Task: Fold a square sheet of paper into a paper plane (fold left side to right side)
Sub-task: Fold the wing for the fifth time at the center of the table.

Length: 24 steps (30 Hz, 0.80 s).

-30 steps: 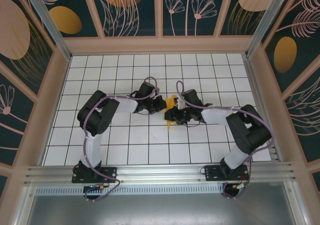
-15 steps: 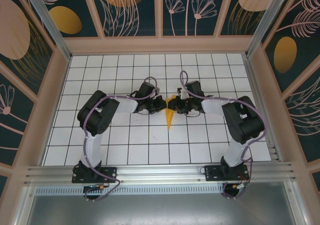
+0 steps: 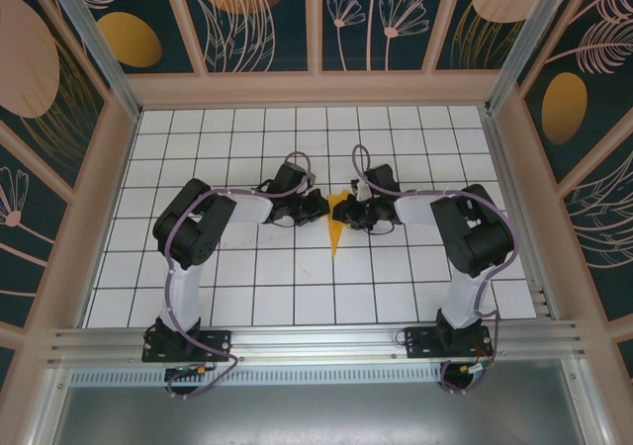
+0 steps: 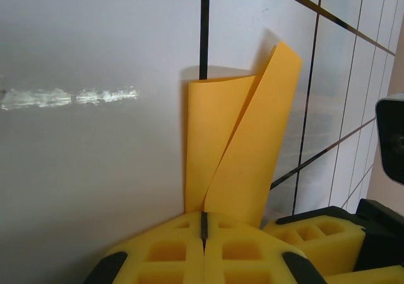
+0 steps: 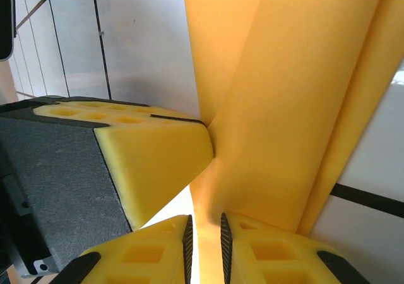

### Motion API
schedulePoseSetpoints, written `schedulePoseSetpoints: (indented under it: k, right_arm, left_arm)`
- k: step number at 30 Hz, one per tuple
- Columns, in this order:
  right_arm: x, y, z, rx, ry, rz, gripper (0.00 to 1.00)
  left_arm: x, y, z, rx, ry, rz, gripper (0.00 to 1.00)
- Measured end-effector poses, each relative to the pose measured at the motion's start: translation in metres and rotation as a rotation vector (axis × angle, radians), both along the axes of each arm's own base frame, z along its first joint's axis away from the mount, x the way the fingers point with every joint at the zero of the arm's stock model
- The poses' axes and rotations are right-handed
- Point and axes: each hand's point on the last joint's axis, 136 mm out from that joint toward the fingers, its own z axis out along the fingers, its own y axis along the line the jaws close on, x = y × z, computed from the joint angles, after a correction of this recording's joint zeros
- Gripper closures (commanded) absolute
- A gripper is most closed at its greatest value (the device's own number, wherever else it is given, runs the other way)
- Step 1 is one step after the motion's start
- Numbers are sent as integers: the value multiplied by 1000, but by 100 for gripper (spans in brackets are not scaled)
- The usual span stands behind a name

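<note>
The orange-yellow paper, folded into a narrow pointed paper plane [image 3: 336, 235], lies mid-table with its tip toward the near edge. Both grippers meet at its far end. My left gripper [image 3: 322, 208] comes from the left. In the left wrist view its jaws [image 4: 203, 226] are pressed shut, with the paper's folded layers [image 4: 246, 151] rising out of the seam. My right gripper [image 3: 348, 212] comes from the right. Its jaws [image 5: 205, 240] stand a narrow slit apart with the paper [image 5: 284, 107] showing between them. The left gripper's yellow finger [image 5: 158, 158] touches the same paper.
The white grid table [image 3: 297, 287] is boxed in by wooden-framed patterned walls [image 3: 316, 89] at the back and sides. A shiny smear [image 4: 69, 96] marks the tabletop left of the paper. Both arms reach inward from their bases at the near rail.
My right gripper has swung to the paper's far end and narrowed there, uncovering the pointed tip. The left gripper has stayed put, shut.
</note>
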Motion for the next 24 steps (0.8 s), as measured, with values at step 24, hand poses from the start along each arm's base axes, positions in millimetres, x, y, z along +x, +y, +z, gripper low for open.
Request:
schedulePoseSetpoints:
  k: [24]
  right_arm:
    - [0,-6,-9,-53,15,-34,77]
  left_arm:
    - [9,32,14,78,-61,72,76]
